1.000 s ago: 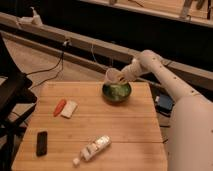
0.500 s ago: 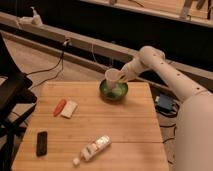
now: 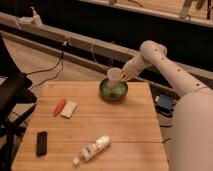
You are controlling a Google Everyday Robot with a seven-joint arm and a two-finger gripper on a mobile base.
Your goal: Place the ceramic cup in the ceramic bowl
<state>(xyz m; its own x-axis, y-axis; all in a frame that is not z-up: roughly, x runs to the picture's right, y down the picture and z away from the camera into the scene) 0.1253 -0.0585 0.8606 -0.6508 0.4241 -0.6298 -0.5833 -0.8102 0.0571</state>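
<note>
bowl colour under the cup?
Green. The ceramic bowl shows in the camera view, with the white ceramic cup held just above it by the gripper.

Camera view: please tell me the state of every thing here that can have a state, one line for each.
gripper: at the cup's right side, holding it above the bowl.
ceramic cup: upright, held over the bowl, not yet released.
ceramic bowl: upright at the table's far edge.
white bottle: lying on its side.
black phone: lying flat.

White cup (image 3: 114, 78) over green bowl (image 3: 113, 91), claw (image 3: 123, 76) beside.
</note>
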